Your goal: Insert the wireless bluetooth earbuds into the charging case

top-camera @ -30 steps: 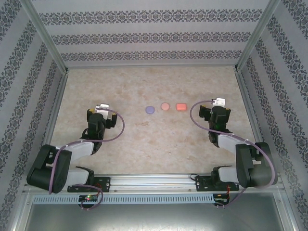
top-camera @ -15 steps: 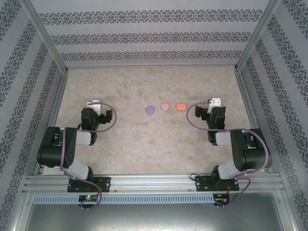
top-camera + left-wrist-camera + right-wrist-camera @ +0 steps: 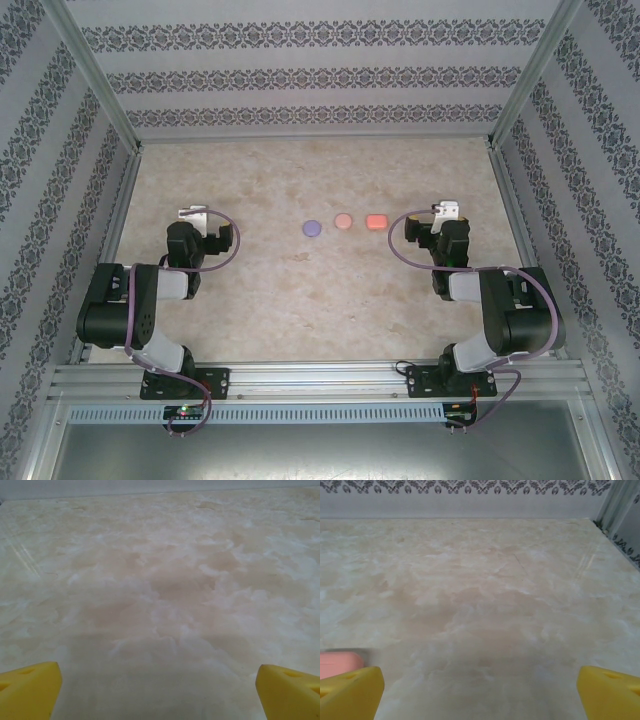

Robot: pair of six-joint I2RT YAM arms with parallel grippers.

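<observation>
The left tool stands wide open and empty over the marbled beige tabletop. The right tool is spread too, empty. Just to its left lies an orange rounded-rectangular case, then a pale pink round case, then a purple round case.

Orange case cut off at left edge, blurred.
</observation>
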